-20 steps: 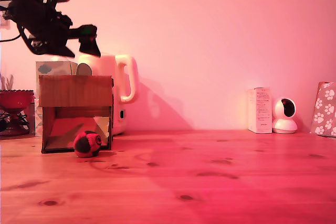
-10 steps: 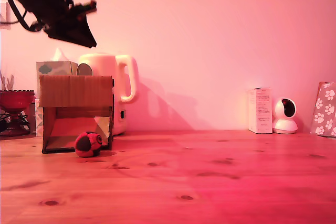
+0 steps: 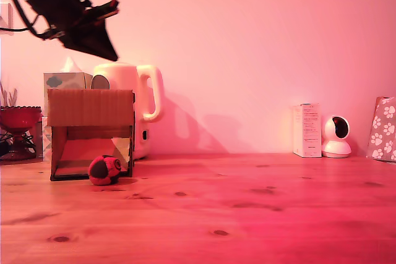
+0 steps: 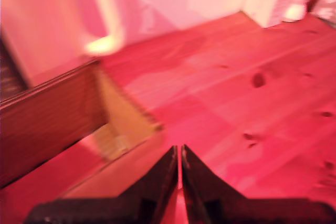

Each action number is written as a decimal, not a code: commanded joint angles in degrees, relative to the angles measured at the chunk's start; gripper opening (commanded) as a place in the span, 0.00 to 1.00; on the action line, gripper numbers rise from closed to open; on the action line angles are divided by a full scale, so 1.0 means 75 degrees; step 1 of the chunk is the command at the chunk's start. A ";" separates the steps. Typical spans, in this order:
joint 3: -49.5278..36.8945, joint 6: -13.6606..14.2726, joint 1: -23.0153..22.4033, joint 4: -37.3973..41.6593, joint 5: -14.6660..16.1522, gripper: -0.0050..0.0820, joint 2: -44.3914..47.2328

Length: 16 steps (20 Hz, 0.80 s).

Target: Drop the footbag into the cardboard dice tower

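Note:
The red and black footbag [image 3: 104, 170] rests on the wooden table at the front opening of the cardboard dice tower [image 3: 90, 107], by its corner on the exterior view's right. My gripper [image 3: 106, 49] hangs high above the tower, tilted down. The wrist view shows the gripper [image 4: 178, 156] shut, its dark fingers [image 4: 202, 179] pressed together with nothing between them, above the tower's blurred cardboard edge [image 4: 50, 116]. That view does not include the footbag.
Behind the tower stand a white kettle [image 3: 137, 94] and a tissue box [image 3: 65, 81]. A dark red bowl [image 3: 17, 117] sits at the exterior view's left. On that view's right are a white box [image 3: 306, 130], a small camera [image 3: 336, 136] and a paw-print bag [image 3: 383, 129].
My gripper has risen a little, high above the tower, then shifted slightly to the exterior view's right. The footbag has stayed at the tower's opening.

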 commanded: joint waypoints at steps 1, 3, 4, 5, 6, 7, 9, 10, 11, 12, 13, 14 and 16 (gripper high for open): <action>-0.0510 -0.0105 -0.0009 0.0166 0.0017 0.03 -0.0289; -0.0979 -0.0140 -0.0009 0.0388 0.0017 0.03 -0.0554; -0.1262 -0.0160 -0.0009 0.0562 0.0017 0.03 -0.0685; -0.1568 -0.0175 -0.0009 0.0723 0.0015 0.03 -0.0845; -0.1897 -0.0189 0.0000 0.0906 0.0015 0.03 -0.0997; -0.2256 -0.0227 -0.0003 0.1169 0.0015 0.03 -0.1154; -0.3028 -0.0274 -0.0003 0.1696 0.0006 0.03 -0.1448; -0.3430 -0.0393 0.0000 0.1990 -0.0003 0.03 -0.1594; -0.3806 -0.0472 -0.0003 0.2232 -0.0009 0.03 -0.1714; -0.4156 -0.0606 0.0000 0.2457 -0.0012 0.03 -0.1795; -0.4503 -0.0644 0.0000 0.2667 -0.0015 0.03 -0.1886; -0.4814 -0.0761 0.0000 0.2885 -0.0041 0.03 -0.1955; -0.5327 -0.0842 0.0000 0.3165 -0.0122 0.03 -0.2028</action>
